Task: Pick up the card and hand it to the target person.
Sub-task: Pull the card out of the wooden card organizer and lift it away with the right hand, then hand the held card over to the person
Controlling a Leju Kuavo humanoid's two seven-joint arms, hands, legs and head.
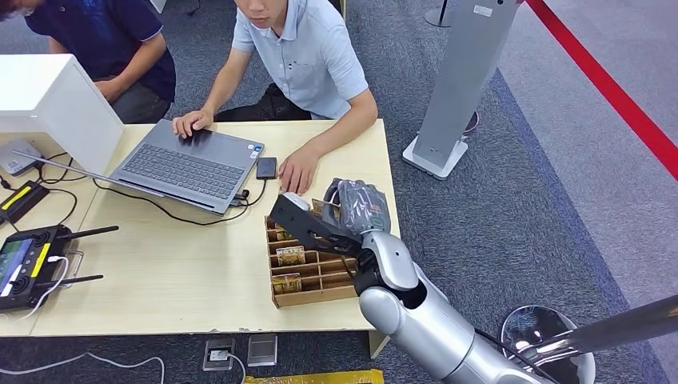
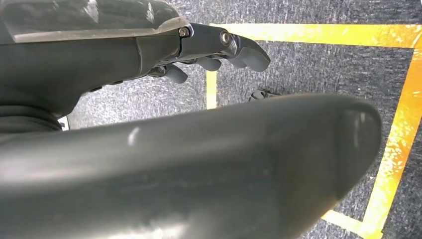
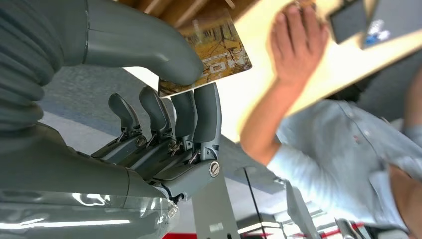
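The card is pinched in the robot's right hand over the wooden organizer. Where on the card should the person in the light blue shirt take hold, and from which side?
The card is pinched at one edge between the thumb and fingers of the right hand. Its far half sticks out free. That free edge looks the best place to grip, coming from the person's hand side, opposite the robot's fingers, above the wooden organizer.

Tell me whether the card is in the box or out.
Out. The right hand pinches the card between thumb and fingers, lifted above the box.
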